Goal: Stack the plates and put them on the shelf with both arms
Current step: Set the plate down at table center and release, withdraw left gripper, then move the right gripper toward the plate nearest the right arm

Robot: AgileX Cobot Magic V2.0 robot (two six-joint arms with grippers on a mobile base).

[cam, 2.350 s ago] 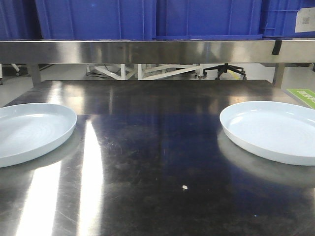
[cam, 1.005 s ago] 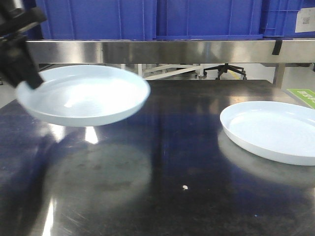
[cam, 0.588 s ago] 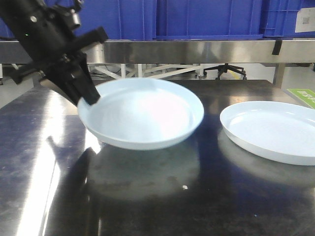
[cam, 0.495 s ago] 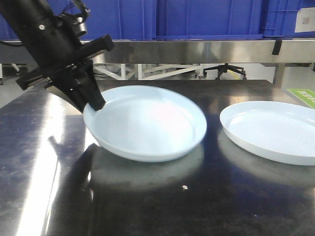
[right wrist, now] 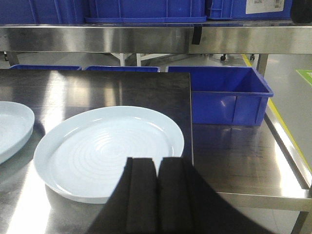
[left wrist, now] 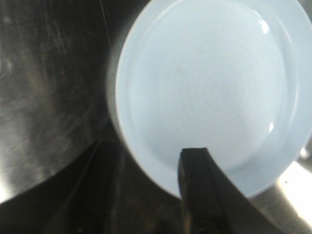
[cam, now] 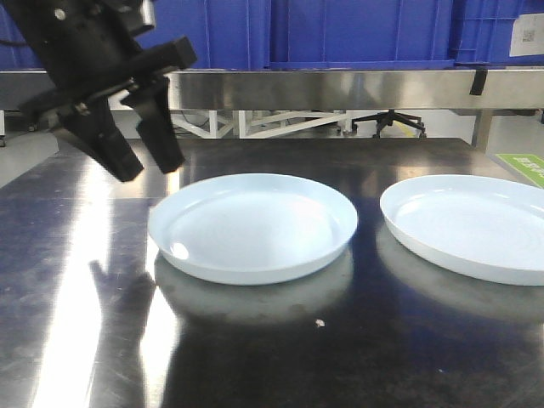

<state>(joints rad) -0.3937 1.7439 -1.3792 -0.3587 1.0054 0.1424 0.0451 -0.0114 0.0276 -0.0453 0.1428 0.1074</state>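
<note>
Where the plates lie: both flat on the tabletop [cam: 255,348], side by side with a strip of dark steel between them, not stacked.
Centre plate [cam: 252,225]: right way up, mid-table, with a bright glint on its left inner rim. Faint rings show in the left wrist view.
Right plate [cam: 472,225]: right way up near the table's right edge, partly cut off in the front view.
Left gripper [cam: 149,168]: fingers partly open, holding nothing! It hangs just above the centre plate's far-left rim, clear of it. In the wrist view one finger lines up over the rim, the other over bare steel.
Right gripper [right wrist: 157,161]: fingers pressed together, nothing between them. It overlaps the right plate's near rim in its own view, but contact can't be judged.
Shelf [cam: 340,89]: steel rail running across behind the table, above plate level.
Bins [cam: 357,30]: blue, lined up on the shelf.
Speck [cam: 319,323]: small and pale, on the steel just in front of the centre plate.
</note>
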